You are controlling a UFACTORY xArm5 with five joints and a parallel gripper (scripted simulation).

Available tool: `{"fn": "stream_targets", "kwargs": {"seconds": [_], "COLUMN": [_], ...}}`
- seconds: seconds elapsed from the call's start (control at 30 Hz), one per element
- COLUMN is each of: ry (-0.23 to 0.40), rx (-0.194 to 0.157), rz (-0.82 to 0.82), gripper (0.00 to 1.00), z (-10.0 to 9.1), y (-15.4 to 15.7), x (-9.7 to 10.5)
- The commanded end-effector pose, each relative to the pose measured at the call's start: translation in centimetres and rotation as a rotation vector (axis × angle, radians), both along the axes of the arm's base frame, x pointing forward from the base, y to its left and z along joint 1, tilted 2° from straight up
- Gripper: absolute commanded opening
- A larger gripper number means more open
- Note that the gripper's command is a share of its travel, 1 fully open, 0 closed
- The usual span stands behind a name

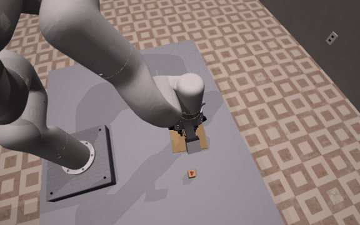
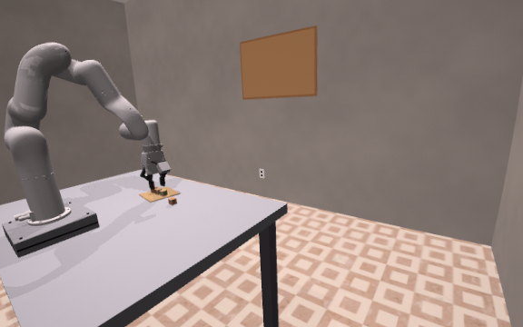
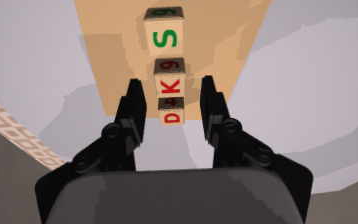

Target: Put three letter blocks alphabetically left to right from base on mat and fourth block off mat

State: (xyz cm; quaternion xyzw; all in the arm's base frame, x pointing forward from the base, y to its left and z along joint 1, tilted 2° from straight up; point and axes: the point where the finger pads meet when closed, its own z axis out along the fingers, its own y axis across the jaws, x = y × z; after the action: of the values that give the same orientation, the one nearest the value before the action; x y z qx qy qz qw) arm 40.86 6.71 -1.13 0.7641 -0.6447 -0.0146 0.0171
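Observation:
My gripper [image 2: 157, 186] [image 3: 172, 91] is open, its fingers above the row and either side of it, with nothing held. The tan mat [image 1: 177, 145] [image 2: 148, 197] [image 3: 225, 30] lies flat. On it stand the S block [image 3: 165, 39] with a green letter, the K block [image 3: 170, 86] and the D block [image 3: 172, 118], both with red letters. They form a nearly straight, close row, reading D, K, S from left to right from the base, upright. D is close to the mat's edge; its far lower edge is hidden. The fourth block [image 1: 192, 174] [image 2: 172, 201], with a red mark, lies off the mat.
The grey table [image 1: 142, 206] [image 2: 143, 254] carries all of this. The robot's base plate [image 1: 105, 150] [image 2: 86, 222] is bolted down toward the left in the top and exterior views. The arm hides part of the mat and the row in the top view.

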Motion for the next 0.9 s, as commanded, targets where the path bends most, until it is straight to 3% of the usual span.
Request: {"fn": "stream_targets", "kwargs": {"seconds": [0.0,0.87], "ry": [-0.003,-0.003], "rx": [0.001,0.001], "rz": [0.0,0.0], "gripper": [0.5,0.5], "z": [0.0,-2.8], "y": [0.0,-0.1], "x": [0.1,0.0]}}
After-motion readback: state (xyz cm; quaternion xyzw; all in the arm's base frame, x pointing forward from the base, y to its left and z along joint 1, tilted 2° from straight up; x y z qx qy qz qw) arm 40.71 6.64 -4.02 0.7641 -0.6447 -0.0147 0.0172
